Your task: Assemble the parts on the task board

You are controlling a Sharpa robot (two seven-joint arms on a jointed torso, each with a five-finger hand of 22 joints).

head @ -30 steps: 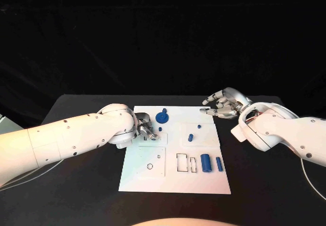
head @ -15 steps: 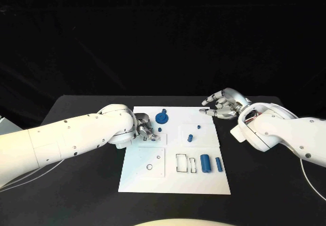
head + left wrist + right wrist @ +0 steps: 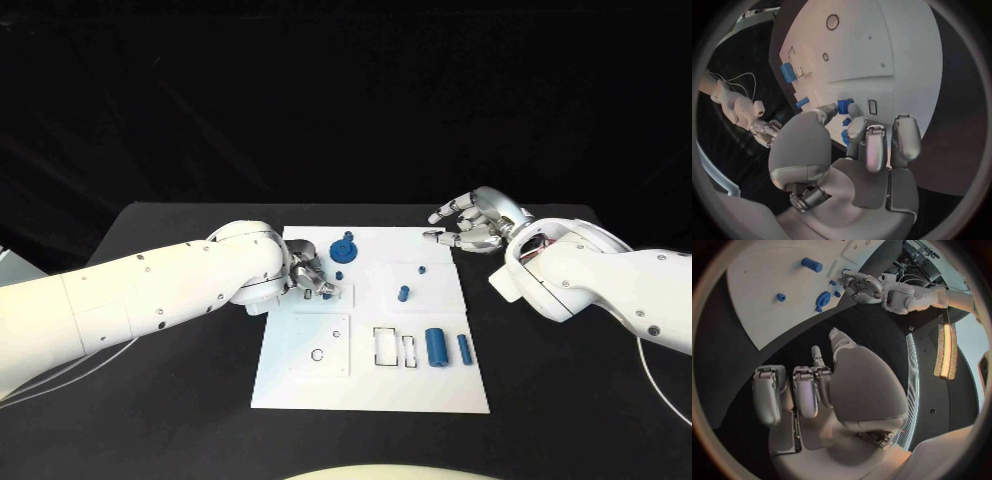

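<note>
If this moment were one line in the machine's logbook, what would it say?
left hand: fingertips at small blue part on task board | right hand: open, holding nothing, at board's far right corner | other parts lie loose

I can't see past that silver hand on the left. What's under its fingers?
Under the left hand lies the white task board. The wrist view shows a small blue part at its fingertips; whether the fingers grip it is unclear.
</note>
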